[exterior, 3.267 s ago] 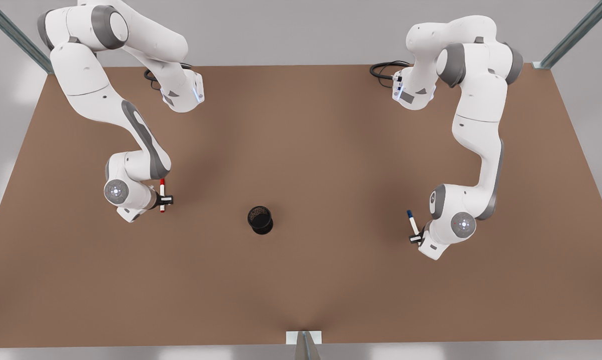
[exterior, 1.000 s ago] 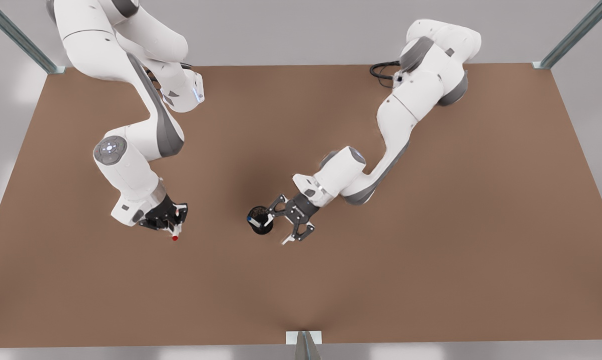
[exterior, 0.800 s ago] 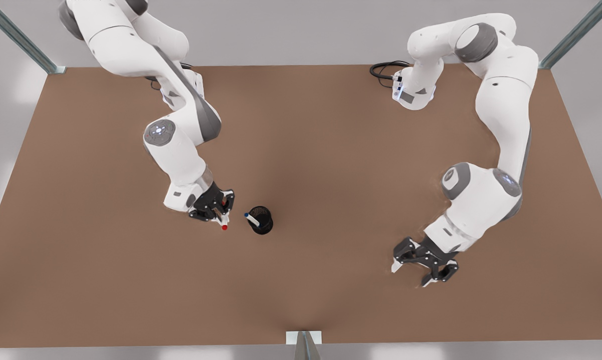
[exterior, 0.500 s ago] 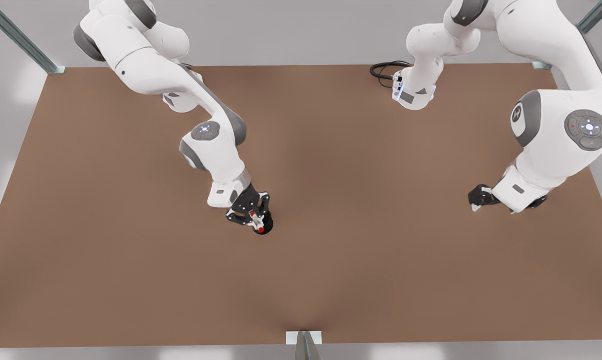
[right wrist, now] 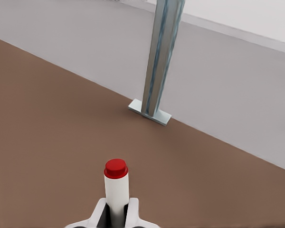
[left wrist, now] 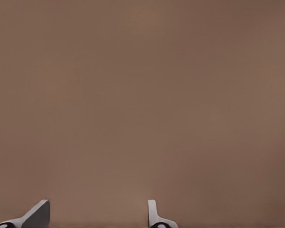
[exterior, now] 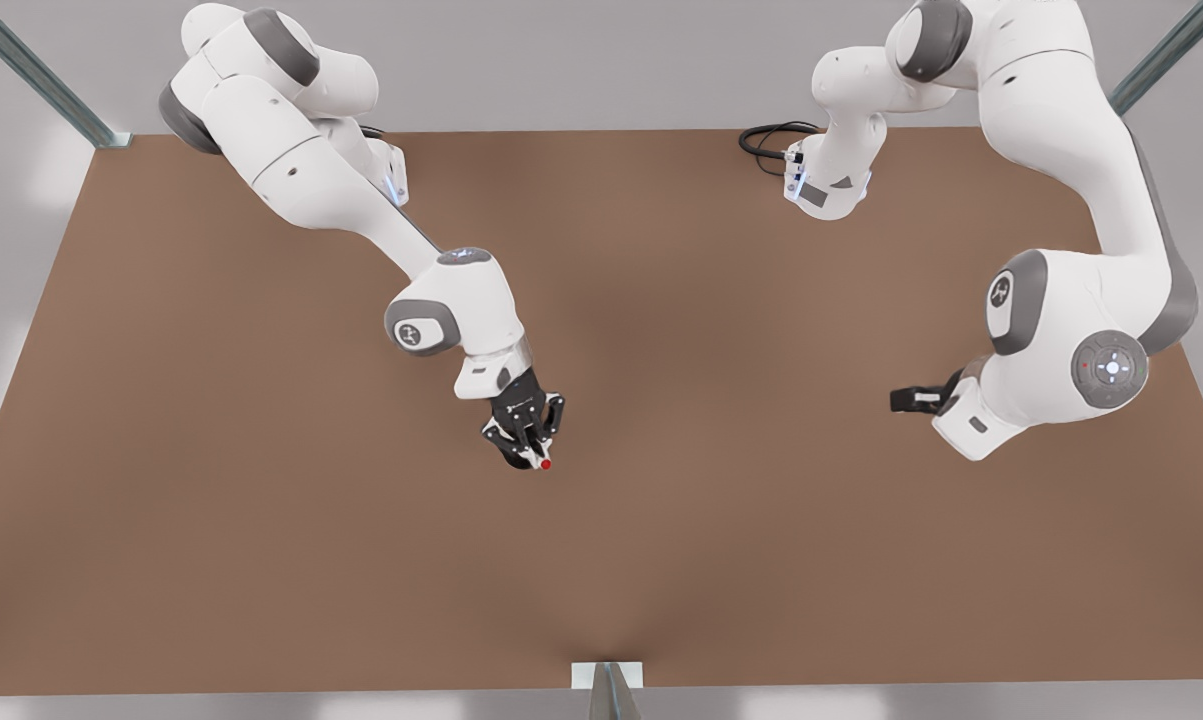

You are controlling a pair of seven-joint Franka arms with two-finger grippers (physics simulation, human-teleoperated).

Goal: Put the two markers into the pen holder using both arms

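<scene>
The right gripper (exterior: 527, 438) has swung in over the table's (exterior: 661, 560) middle, clamped on the red marker (right wrist: 116, 187), and covers the pen holder, so a drop looks close. The left gripper (exterior: 903, 400) has pulled away right, fingers (left wrist: 38, 216) apart and empty. A metal post (right wrist: 161, 61) stands well clear at the near edge; nothing blocks the path.

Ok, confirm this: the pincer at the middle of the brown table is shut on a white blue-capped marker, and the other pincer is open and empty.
Wrong cap colour: it is red, not blue. The right wrist view shows the right pincer shut on the slim white red-capped marker. The rest holds: the left pincer is open and empty.
</scene>
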